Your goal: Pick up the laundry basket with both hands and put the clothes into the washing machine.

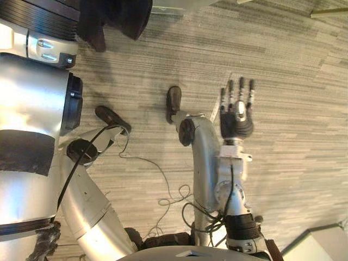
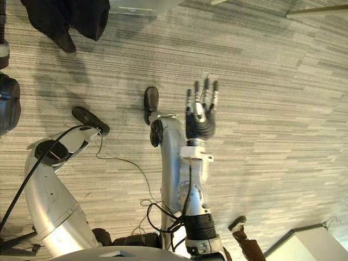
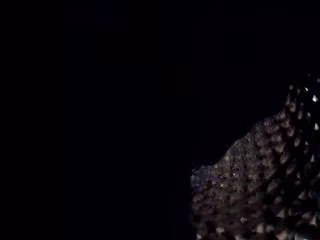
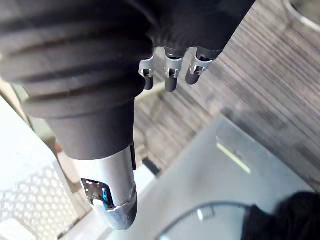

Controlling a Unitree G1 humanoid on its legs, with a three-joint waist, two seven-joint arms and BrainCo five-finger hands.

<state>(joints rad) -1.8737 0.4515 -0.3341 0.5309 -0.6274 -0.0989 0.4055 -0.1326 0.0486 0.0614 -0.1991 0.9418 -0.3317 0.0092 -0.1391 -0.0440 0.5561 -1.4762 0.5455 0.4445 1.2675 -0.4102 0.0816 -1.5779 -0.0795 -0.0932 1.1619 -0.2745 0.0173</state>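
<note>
A dark garment hangs at the top left of the eye views, above the striped carpet, where my left arm reaches up. Nubbly dark fabric lies right against the left wrist camera, and it covers the left hand. My right hand is held out over the bare carpet in the middle, fingers straight and spread, holding nothing. The right wrist view shows those fingers past the ribbed cover. A white perforated wall, likely the laundry basket, shows beside that arm.
A pale grey edge runs along the top of the eye views. A white box corner sits at the lower right. A smooth grey panel and a dark cloth lie below the right hand.
</note>
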